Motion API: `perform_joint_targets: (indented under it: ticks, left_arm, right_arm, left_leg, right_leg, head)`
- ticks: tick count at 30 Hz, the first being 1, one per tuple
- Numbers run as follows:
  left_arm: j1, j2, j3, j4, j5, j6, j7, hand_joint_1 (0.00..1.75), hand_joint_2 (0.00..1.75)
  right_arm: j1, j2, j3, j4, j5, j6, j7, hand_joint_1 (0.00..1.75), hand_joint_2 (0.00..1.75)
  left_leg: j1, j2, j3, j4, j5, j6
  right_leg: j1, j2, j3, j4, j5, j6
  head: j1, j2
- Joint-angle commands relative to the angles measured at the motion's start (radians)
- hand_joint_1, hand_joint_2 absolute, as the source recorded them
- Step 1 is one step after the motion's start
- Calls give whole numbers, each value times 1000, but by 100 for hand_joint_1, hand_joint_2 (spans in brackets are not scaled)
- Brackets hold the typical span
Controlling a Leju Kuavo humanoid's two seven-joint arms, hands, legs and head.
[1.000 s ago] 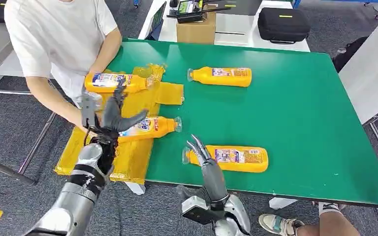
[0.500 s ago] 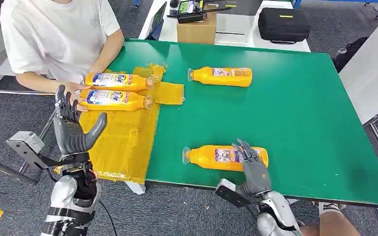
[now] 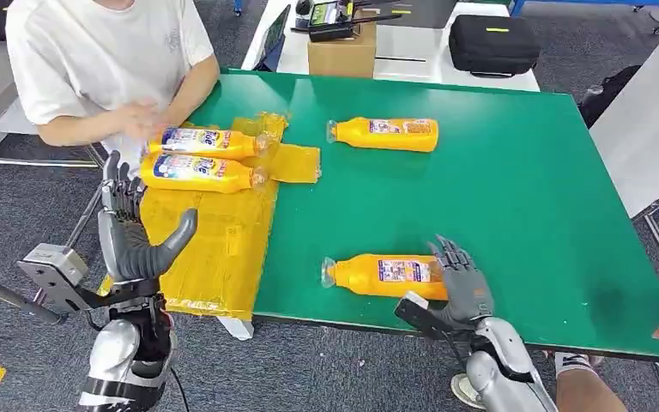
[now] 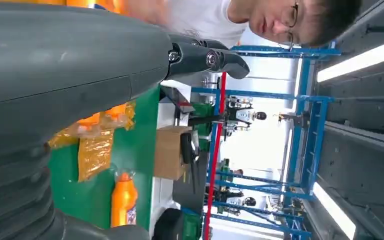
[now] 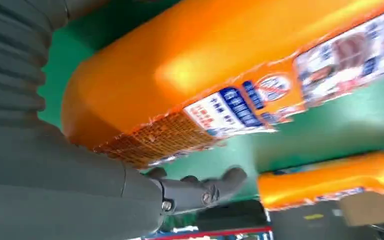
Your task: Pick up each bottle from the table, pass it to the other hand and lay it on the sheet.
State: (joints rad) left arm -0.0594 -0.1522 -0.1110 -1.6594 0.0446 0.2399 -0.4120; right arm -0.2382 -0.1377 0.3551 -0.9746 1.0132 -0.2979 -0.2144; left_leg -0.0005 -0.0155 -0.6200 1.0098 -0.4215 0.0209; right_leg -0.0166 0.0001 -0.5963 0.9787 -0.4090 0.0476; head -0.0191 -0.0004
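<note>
While the left robot hand (image 3: pixel 133 236) spreads empty, the right robot hand (image 3: pixel 461 287) seemingly touches the near bottle (image 3: pixel 376 275).

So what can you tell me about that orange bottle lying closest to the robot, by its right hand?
The orange plastic bottle lies on its side on the green table near the front edge, its clear cap end pointing toward the yellow sheet. A blue, white and orange printed label wraps its middle. The robot's right hand covers its base end, fingers over the top; a firm grip isn't clear.

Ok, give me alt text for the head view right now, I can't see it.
The right hand rests over the base of the nearest bottle lying on the green table. The left hand hangs open beside the yellow sheet, where two bottles lie near a person.
</note>
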Motion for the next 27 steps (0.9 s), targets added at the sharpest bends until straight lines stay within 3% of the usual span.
perform_joint_targets:
  ticks: [1, 7, 11, 15, 16, 17, 18, 23, 24, 27]
  left_arm:
    - [-38, 14, -9, 68, 12, -26, 23, 0, 175]
    - [-60, 17, -13, 86, 22, -44, 24, 0, 175]
    - [-65, 18, -13, 91, 22, -45, 24, 0, 175]
    - [-85, 24, -20, 126, 35, -61, 31, 0, 175]
    - [-96, 25, -23, 142, 40, -65, 31, 0, 175]
    - [-108, 24, -26, 160, 47, -68, 28, 0, 175]
    - [-109, 24, -26, 160, 47, -68, 28, 0, 175]
    - [-114, 23, -27, 167, 48, -68, 28, 0, 175]
    - [-113, 24, -29, 164, 50, -69, 27, 0, 175]
    - [-132, 29, -38, 186, 64, -78, 21, 0, 175]
  right_arm:
    - [-159, 31, 15, 306, 35, 0, 2, 0, 175]
    - [-259, 60, 32, 412, 41, 46, 2, 0, 175]
    - [-269, 60, 41, 428, 47, 53, 2, 0, 175]
    - [-309, 57, 63, 522, -1, 186, -32, 0, 175]
    - [-318, 51, 65, 542, -20, 223, -51, 24, 175]
    - [-325, 42, 79, 557, -22, 237, -70, 77, 175]
    - [-325, 41, 80, 558, -21, 237, -71, 105, 175]
    - [-327, 42, 85, 562, -23, 238, -76, 105, 175]
    - [-332, 41, 94, 567, -21, 241, -80, 134, 175]
    - [-344, 40, 124, 580, -42, 261, -127, 140, 175]
  left_leg:
    - [0, 3, 3, -1, -1, -1]
    - [0, 5, 5, -1, -1, -1]
    - [1, 7, 6, -1, -1, -2]
    - [1, 6, 7, -1, -1, -1]
    - [0, 5, 5, -1, 0, -1]
    - [1, 5, 7, -1, -1, -1]
    - [1, 5, 8, -1, -1, -1]
    - [1, 6, 10, -1, 0, -1]
    - [1, 7, 10, -1, 0, -1]
    - [1, 6, 12, -2, 0, -1]
  right_leg:
    - [0, 2, 2, -1, 0, -1]
    - [1, 2, 3, -1, 1, -2]
    - [1, 2, 4, -1, 1, -2]
    - [1, 1, 5, -1, 0, -1]
    - [1, 1, 4, -1, 1, 0]
    - [1, 0, 5, -1, 0, -1]
    - [2, 0, 7, -2, 0, -1]
    - [1, 2, 8, -2, 1, -1]
    - [1, 3, 7, -1, 1, -1]
    - [2, 2, 9, -2, 1, -1]
  head:
    - [0, 0]
    - [0, 0]
    - [0, 0]
    - [0, 0]
    - [0, 0]
    - [0, 0]
    - [0, 0]
    - [0, 0]
    - [0, 0]
    - [0, 0]
